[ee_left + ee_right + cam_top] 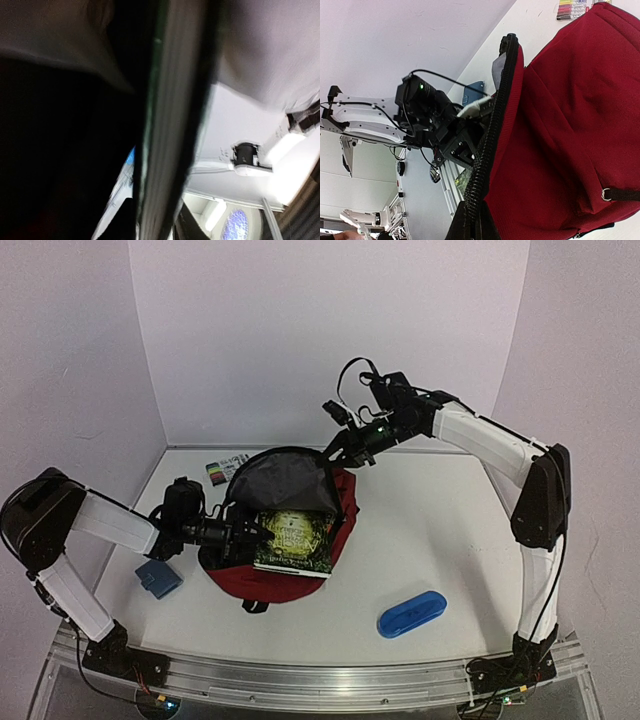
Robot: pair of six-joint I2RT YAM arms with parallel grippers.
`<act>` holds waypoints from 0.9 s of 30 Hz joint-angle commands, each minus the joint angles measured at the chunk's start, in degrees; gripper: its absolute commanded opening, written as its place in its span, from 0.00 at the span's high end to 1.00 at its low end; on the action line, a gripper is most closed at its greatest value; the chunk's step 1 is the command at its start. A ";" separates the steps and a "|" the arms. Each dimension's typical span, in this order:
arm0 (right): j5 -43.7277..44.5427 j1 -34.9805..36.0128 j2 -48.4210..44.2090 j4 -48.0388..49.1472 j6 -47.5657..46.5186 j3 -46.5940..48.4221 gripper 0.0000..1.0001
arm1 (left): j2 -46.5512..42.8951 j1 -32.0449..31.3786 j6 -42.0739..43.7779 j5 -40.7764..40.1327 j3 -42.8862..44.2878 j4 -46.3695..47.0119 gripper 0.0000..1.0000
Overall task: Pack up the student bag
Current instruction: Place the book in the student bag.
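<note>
The student bag (232, 580) lies open in the middle of the table, its dark red fabric (560, 125) filling the right side of the right wrist view. My right gripper (336, 452) (479, 221) is shut on the bag's black zipper edge and holds the grey-lined flap (285, 480) up. A green-covered book (295, 538) rests in the bag's mouth, partly sticking out toward the front. My left gripper (244, 533) (157, 227) is at the book's left edge. The blurred page edge (170, 125) runs between its fingers and fills the gap.
A blue oblong case (411, 613) lies at the front right. A small blue block (158, 578) sits left of the bag beside my left arm. A pack of markers (225, 470) lies behind the bag near the back wall.
</note>
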 commanded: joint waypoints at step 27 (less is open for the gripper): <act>2.08 -2.25 1.10 2.75 1.47 1.77 1.00 | -30.96 -18.94 38.88 -30.25 19.55 -84.00 0.31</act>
